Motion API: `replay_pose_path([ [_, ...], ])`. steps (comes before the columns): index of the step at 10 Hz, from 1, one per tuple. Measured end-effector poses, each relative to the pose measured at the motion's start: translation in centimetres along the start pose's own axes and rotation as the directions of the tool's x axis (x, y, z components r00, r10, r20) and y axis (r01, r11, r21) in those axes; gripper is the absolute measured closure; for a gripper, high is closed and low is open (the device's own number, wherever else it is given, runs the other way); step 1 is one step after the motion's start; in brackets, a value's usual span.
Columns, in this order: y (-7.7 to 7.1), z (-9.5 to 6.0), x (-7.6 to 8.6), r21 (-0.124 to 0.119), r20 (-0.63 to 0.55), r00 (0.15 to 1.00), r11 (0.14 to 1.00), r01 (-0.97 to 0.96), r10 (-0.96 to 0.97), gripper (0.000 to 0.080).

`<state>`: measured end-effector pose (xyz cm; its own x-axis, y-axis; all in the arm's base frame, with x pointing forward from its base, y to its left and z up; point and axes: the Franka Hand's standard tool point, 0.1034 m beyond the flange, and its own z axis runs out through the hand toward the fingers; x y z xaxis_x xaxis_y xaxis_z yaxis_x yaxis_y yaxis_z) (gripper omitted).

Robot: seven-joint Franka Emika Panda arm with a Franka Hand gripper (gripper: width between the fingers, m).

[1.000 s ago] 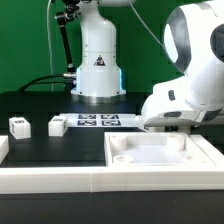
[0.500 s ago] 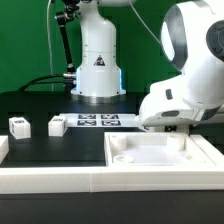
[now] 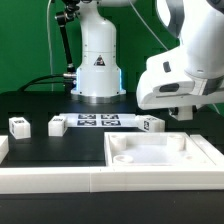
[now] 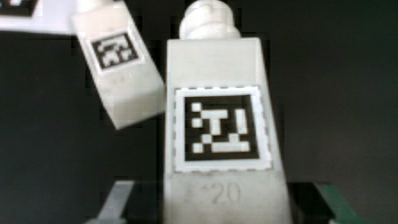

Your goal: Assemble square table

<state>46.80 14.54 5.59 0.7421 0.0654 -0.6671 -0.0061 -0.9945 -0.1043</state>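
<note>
Ext cam: low, mid-range, faces robot base point(image 3: 97, 60). Wrist cam: v. close; both see leg block point(image 4: 111, 62).

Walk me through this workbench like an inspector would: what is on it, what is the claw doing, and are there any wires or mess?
Surface: black table, with the marker board lying flat near the robot's base.
Job's things: square tabletop at the front, on the exterior view's right; first leg block and second leg block on that view's left; third leg block beside the marker board; fourth leg block in the gripper.
Clutter: long white rail along the front edge.
Grippers: gripper raised above the table, apparently closed on the fourth leg block.
Cables: black cable behind the table.
Surroundings: green backdrop.
</note>
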Motion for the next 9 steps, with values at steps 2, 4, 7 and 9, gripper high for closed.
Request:
replay_pose_path([
  [2, 0.1, -0.1, 0.2, 0.001, -0.011, 1.000, 1.000, 0.007, -0.007, 0.0508],
  [4, 0.8, -2.5, 0.5, 0.006, -0.101, 0.994, 0.999, 0.042, -0.041, 0.0508],
  [7, 2.6, -6.6, 0.3, 0.009, -0.234, 0.970, 0.997, 0.072, -0.068, 0.0508],
  [9, 2.5, -7.8, 1.0, 0.009, -0.341, 0.939, 0.998, 0.055, -0.048, 0.0508],
])
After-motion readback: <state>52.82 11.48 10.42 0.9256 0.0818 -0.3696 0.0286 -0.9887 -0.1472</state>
